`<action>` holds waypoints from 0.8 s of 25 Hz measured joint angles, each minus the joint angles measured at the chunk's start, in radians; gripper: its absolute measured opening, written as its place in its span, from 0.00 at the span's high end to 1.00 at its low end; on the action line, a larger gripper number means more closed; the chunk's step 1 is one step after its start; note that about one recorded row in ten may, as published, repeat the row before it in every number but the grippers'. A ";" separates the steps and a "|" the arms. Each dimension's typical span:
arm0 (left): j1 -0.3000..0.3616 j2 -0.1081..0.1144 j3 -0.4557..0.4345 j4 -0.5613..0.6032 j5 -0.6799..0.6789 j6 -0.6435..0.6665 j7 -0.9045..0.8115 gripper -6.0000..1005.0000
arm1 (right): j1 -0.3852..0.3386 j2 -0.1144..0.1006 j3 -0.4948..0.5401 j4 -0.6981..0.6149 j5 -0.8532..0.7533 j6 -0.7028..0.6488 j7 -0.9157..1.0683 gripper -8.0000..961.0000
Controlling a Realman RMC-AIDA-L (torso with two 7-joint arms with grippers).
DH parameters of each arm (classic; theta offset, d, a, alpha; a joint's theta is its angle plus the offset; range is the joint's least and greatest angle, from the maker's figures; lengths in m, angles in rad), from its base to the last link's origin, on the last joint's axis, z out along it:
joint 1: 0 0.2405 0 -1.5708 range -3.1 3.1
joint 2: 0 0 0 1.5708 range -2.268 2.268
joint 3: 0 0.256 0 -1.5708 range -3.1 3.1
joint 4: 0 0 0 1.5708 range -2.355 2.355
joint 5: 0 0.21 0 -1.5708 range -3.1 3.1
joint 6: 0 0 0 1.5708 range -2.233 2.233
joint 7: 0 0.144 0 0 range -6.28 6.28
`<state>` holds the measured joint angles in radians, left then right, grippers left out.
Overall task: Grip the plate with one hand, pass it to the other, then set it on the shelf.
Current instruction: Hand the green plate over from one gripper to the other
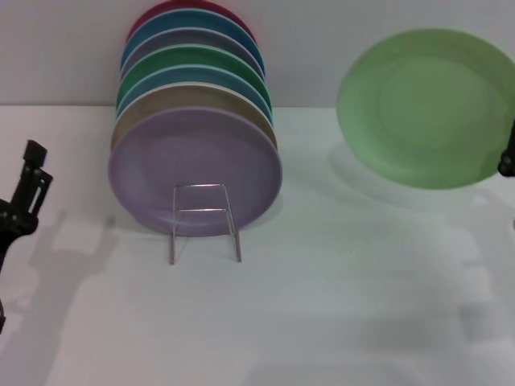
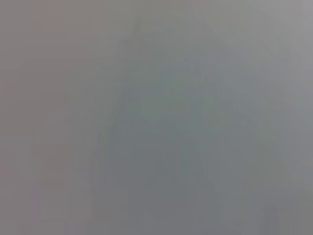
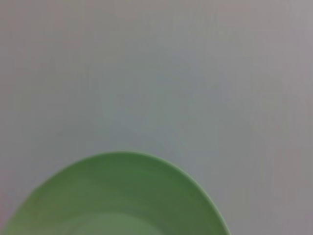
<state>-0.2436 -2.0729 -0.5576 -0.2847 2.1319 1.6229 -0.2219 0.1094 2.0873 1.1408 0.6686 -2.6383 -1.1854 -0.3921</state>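
The pale light-green plate [image 1: 422, 104] hangs in the air at the right, tilted up with its face toward me, above the white table. My right gripper [image 1: 507, 159] shows only as a black bit at the plate's right rim and holds it there. The plate's upper rim also shows in the right wrist view [image 3: 117, 196]. The silver wire shelf [image 1: 203, 211] stands at the middle left, with its small front frame toward me. My left gripper [image 1: 30, 173] is raised above the table at the left edge, well apart from the plate and the shelf. The left wrist view shows only plain grey.
Several plates stand on edge in the shelf: a lilac plate [image 1: 193, 165] in front, then tan, blue, a darker green plate [image 1: 193, 58], and a red one at the back. The white table [image 1: 338, 305] runs to a pale wall behind.
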 joint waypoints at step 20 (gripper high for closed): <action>0.046 0.002 0.316 -0.013 0.000 0.063 0.071 0.22 | -0.164 0.003 -0.526 -0.046 0.242 -0.328 -0.139 0.97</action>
<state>-0.1981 -2.0712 -0.2415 -0.2978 2.1322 1.6861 -0.1509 -0.0541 2.0901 0.6152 0.6223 -2.3959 -1.5130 -0.5315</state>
